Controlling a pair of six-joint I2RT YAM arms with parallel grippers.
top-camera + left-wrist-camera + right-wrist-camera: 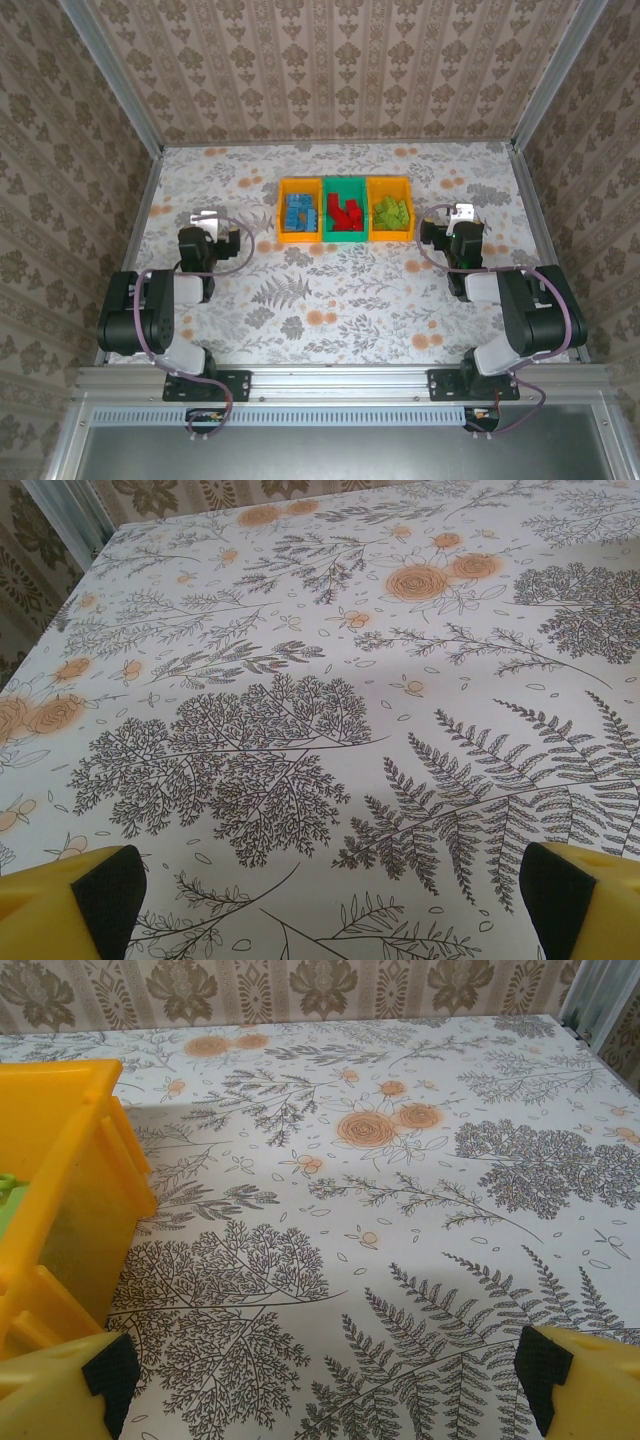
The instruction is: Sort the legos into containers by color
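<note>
1. Table [340,300]: flat, covered with a floral cloth and walled on three sides. Nothing on it obstructs either arm.
2. Containers [345,237]: three joined bins at far centre, orange, green, orange from left to right. Every brick visible already lies with its own colour, so I judge the sorting done or all but done. Main risk: the right-hand orange bin [90,1190] stands just beside the right arm's fingers, and a careless leftward sweep could knock the row or spill its contents.
3. Left gripper [205,216]: left of the containers and apart from them. In the wrist view [330,890] its fingers are spread wide over bare cloth and hold nothing.
4. Right gripper [461,212]: right of the containers. In the wrist view [325,1375] it is likewise spread wide and empty. The left fingertip does not touch the bin wall.
5. Legos: blue legos [299,212] in the left bin, red legos [345,213] in the middle, green legos [391,211] in the right. The heaps look loosely stacked, so a jolt could tip one over a wall.
</note>
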